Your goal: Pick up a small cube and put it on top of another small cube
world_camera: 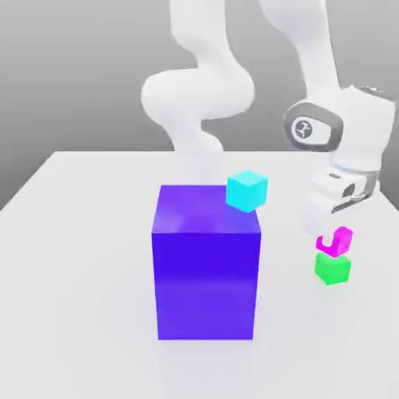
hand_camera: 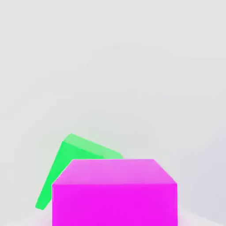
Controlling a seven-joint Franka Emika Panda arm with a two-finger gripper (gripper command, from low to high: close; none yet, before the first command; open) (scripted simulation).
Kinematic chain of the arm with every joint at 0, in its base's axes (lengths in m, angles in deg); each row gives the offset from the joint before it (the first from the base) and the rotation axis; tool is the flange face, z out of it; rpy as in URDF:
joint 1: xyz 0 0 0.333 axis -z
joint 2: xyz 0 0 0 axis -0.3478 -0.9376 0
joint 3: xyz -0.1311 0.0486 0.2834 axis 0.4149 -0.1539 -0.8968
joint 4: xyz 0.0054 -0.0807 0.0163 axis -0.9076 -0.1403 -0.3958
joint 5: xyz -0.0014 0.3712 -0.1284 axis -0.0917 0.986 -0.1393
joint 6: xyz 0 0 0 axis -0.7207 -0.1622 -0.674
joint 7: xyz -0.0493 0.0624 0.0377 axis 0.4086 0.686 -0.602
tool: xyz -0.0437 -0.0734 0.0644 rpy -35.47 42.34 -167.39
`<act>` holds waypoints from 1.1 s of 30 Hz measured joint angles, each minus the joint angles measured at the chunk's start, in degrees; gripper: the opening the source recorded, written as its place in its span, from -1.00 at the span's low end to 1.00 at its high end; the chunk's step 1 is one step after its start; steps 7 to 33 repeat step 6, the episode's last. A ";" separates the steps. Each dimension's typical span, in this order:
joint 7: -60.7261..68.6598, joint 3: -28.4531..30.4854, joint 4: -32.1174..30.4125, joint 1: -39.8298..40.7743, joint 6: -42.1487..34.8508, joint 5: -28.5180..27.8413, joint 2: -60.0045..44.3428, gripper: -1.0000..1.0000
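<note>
The small magenta cube (world_camera: 340,241) sits between the white fingers of my gripper (world_camera: 333,237), which is shut on it at the exterior view's right. Directly beneath it on the table is the small green cube (world_camera: 333,269). The two are touching or nearly so; I cannot tell which. In the hand view the magenta cube (hand_camera: 114,194) is close in front, and the green cube (hand_camera: 66,170) pokes out from behind it, turned at an angle to it.
A large blue-violet block (world_camera: 206,269) stands mid-table, to the exterior view's left of the cubes. A cyan cube (world_camera: 247,190) is at its upper back corner. The pale table (world_camera: 70,257) spreads around them.
</note>
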 joint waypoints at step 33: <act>-2.03 0.22 -0.29 0.24 5.44 -2.96 -4.35 -1.00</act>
